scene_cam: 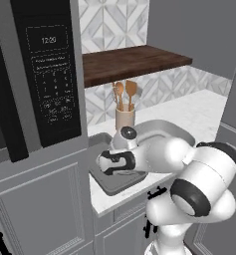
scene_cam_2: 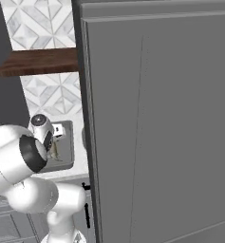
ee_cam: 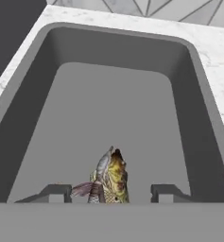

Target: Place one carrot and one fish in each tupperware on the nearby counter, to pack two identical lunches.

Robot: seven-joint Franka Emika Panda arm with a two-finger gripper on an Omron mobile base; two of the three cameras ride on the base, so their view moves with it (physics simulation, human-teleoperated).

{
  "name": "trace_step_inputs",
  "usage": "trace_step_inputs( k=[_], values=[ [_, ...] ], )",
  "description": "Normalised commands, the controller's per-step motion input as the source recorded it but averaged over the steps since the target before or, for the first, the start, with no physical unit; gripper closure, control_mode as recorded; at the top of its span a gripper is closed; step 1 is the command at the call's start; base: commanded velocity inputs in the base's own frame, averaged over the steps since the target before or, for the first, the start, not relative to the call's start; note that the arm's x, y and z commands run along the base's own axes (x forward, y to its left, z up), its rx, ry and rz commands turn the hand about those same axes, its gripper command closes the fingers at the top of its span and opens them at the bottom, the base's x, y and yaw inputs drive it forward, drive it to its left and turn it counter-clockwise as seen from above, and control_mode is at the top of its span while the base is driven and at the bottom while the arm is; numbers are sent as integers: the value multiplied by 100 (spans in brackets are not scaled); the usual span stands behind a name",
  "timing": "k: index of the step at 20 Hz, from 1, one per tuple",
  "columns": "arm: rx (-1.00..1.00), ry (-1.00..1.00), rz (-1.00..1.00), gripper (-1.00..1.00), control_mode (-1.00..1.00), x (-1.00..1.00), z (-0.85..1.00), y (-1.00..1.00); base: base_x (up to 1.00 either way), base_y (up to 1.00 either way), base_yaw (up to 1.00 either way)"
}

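While over tupperware [ee_cam: 189,94]: gripper [ee_cam: 107,193] spread wide, fish [ee_cam: 109,177] between (untouched).
Microwave [scene_cam: 49,69] display: 12:00.
Counter [scene_cam: 199,112]: white marble.

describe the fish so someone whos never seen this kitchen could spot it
Start at the white marbled counter under the dark wooden shelf. On it lies a shallow grey rectangular tupperware. The small yellow-brown scaly fish is low over its floor, between the dark gripper fingertips, the one coloured thing against plain grey.

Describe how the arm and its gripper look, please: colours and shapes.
The arm has glossy white, rounded segments with dark rings at the joints. The gripper ends in two small, dark grey, blocky fingertips. No cables or markings are visible.
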Motion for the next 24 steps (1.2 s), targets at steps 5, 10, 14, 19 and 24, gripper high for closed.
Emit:
trace_step_inputs(
  k=[5,10,14,19,24],
  values=[
    [0,2,-12,-100,-100,0,99,1,0,0,0],
    [0,0,-17,-100,-100,-82,100,-40,0,0,0],
    [0,-5,-5,-100,-100,-100,77,-43,0,0,0],
    [0,-19,-1,-100,100,-60,4,-35,-40,-18,0],
    [0,0,0,-100,100,0,0,0,-100,-26,0]
  ],
)
